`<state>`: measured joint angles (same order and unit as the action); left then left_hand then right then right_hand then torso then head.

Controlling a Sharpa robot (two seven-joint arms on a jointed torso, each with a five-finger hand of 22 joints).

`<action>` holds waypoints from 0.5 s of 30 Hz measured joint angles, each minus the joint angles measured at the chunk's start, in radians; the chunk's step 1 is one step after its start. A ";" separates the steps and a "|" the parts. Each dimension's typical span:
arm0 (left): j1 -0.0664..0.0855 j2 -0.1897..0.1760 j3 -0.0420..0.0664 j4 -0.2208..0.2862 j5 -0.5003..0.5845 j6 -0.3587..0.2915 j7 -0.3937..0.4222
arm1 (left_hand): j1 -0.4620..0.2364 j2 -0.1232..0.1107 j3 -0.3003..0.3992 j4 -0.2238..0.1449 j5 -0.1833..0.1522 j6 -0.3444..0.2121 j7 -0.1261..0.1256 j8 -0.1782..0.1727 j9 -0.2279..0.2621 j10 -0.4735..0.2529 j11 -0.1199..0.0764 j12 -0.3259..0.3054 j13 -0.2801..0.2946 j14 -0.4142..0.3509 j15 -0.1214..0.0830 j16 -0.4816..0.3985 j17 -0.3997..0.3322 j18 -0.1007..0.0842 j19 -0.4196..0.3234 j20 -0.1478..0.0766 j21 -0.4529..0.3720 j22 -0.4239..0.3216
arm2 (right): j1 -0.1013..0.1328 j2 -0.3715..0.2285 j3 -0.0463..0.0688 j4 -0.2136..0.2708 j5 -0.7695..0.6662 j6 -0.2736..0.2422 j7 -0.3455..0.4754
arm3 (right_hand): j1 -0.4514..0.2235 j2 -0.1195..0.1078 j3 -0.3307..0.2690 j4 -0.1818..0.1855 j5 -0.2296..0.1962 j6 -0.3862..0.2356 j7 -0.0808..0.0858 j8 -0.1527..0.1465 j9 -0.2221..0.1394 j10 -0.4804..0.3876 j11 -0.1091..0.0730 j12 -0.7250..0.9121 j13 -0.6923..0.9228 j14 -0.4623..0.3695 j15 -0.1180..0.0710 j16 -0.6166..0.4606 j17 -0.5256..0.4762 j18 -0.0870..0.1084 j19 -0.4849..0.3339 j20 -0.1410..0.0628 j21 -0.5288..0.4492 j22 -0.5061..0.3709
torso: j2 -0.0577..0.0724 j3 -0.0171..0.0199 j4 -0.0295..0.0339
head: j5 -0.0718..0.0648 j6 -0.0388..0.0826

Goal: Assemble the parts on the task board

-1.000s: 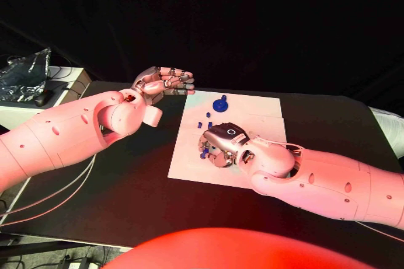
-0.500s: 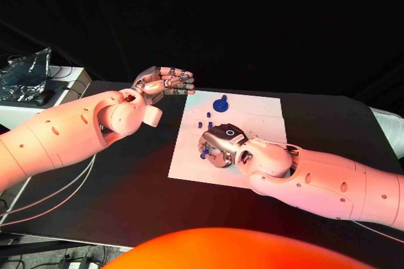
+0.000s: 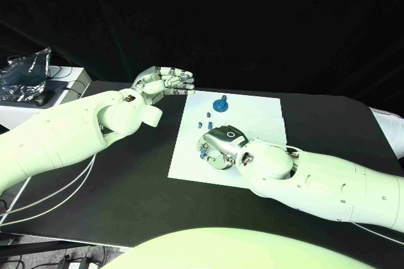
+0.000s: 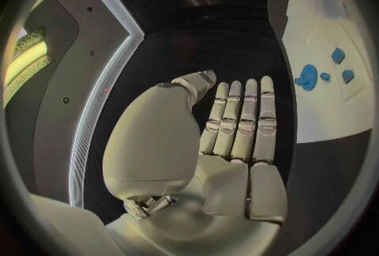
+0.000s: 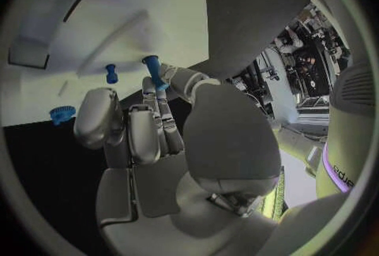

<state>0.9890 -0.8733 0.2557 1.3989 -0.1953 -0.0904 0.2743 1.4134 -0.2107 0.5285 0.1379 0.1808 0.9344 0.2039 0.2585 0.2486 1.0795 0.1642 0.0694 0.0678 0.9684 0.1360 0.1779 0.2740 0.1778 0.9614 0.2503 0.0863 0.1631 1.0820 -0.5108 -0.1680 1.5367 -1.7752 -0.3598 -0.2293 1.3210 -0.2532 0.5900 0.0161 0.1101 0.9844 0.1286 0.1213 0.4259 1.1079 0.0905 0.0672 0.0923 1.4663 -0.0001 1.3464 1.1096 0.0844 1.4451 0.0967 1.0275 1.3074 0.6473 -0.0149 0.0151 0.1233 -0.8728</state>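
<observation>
Two hands are over the black table [image 3: 126, 199], and we go from the near side to the far side. Near us the table has much open dark surface, mostly on the left of the task board [image 3: 253, 120], up to the near edge. The board is a white plate, with its long sides running from near to far.

Our right hand [image 3: 220, 145] is low over the near left part of the board, close to its left edge. In the right wrist view we see its fingers [image 5: 150, 126] curled together, and a small blue peg [image 5: 155, 71] sits between the thumb and one fingertip. The peg's long axis lies along the fingers, with its flared end pointing away from the palm. In the head view the hand covers most of this peg. Another blue peg [image 5: 110, 73] stands on the board just beside it.

Farther on, small blue parts [image 3: 204, 124] lie near the left edge, and a round blue gear [image 3: 220, 105] is at the far end.

Our left hand [image 3: 166, 80] is off the board, beside its far left corner. We see its fingers [image 4: 240, 117] straight and side by side, holding nothing.
</observation>
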 measured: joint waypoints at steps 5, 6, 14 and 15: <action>0.000 0.000 0.000 -0.001 0.000 0.000 0.000 | 0.000 0.000 0.000 0.000 0.000 0.000 0.000 0.000 0.000 0.000 0.000 0.000 0.000 0.000 0.000 0.000 0.000 0.000 0.000 0.000 0.000 -0.003 | -0.001 -0.024 0.000 0.019 0.011 -0.019 0.006 | 0.036 0.013 -0.138 0.019 -0.002 -0.031 -0.014 -0.023 -0.018 -0.073 0.011 0.017 -0.022 0.000 0.007 -0.008 -0.028 0.000 -0.006 0.006 -0.067 -0.012 | 0.000 0.0008 -0.0002 | 0.000 0.000; 0.000 -0.001 0.000 -0.001 0.000 0.000 0.000 | 0.000 0.000 0.000 0.000 0.000 0.000 0.000 0.000 0.000 0.000 0.000 0.000 0.000 0.000 0.000 0.000 0.000 0.000 0.000 0.000 0.000 -0.003 | -0.001 -0.029 0.000 0.023 0.012 -0.023 0.007 | 0.041 0.014 -0.154 0.022 -0.002 -0.031 -0.014 -0.026 -0.020 -0.078 0.013 0.018 -0.023 0.000 0.007 -0.008 -0.031 0.004 -0.006 0.006 -0.073 -0.015 | 0.000 0.0010 -0.0004 | 0.000 0.000; 0.000 -0.001 0.000 -0.003 0.000 0.000 -0.001 | 0.000 0.000 0.000 0.000 0.000 0.000 0.000 0.000 -0.001 0.000 0.000 0.000 0.000 0.000 0.000 0.000 0.001 0.000 0.000 0.000 0.000 -0.003 | 0.001 -0.085 0.004 0.065 0.030 -0.095 0.008 | 0.115 0.042 -0.286 0.066 -0.002 -0.038 -0.022 -0.038 -0.039 -0.133 0.019 0.059 -0.025 0.000 0.007 -0.008 -0.046 0.016 -0.009 0.009 -0.120 -0.039 | -0.001 0.0020 -0.0008 | -0.006 0.003; 0.000 -0.001 0.000 -0.004 0.000 0.000 -0.001 | 0.000 0.000 0.000 0.000 0.000 0.000 0.000 0.000 -0.001 0.000 0.000 0.000 0.000 0.000 0.000 0.000 0.001 0.000 0.000 0.000 0.000 -0.003 | 0.001 -0.094 0.006 0.070 0.035 -0.107 0.009 | 0.119 0.040 -0.297 0.073 -0.002 -0.038 -0.022 -0.041 -0.041 -0.136 0.017 0.065 -0.025 0.000 0.007 -0.012 -0.049 0.016 -0.009 0.009 -0.127 -0.042 | -0.001 0.0020 -0.0008 | -0.007 0.004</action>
<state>0.9890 -0.8742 0.2557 1.3950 -0.1952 -0.0902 0.2734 1.4133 -0.2107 0.5285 0.1379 0.1808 0.9344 0.2039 0.2585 0.2477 1.0795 0.1642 0.0694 0.0678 0.9684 0.1360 0.1779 0.2749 0.1778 0.9614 0.2503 0.0863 0.1598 1.0832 -0.6051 -0.1623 1.6070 -1.7399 -0.4670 -0.2207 1.4399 -0.2132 0.2935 0.0887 0.1078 0.9466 0.1071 0.0801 0.3854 0.9718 0.1074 0.1321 0.0673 1.4664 0.0072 1.3344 1.0608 0.1001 1.4357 0.1060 0.9006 1.2655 0.6468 -0.0128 0.0143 0.1158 -0.8690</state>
